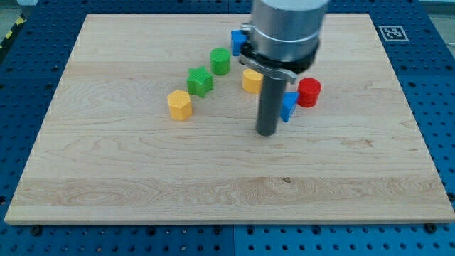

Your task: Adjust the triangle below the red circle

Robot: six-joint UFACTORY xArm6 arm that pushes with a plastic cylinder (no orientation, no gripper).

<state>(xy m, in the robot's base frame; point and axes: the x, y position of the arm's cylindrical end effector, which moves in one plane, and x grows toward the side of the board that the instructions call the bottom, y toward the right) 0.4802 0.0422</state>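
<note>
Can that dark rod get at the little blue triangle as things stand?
Probably yes. My tip sits just to the view's left of the blue triangle, with bare wood between them. The red circle lies on the triangle's far side, so nothing appears to block the way.

My tip (266, 132) rests on the bench (106, 178), just left of the blue triangle (288, 107), which my rod partly hides. The red circle (309, 92) sits just right of that triangle. A yellow block (251, 80) lies behind my rod; a green circle (220, 62), green star (200, 81) and yellow hexagon (180, 104) trail toward the view's left. Another blue block (237, 39) peeks out near the view's top.
</note>
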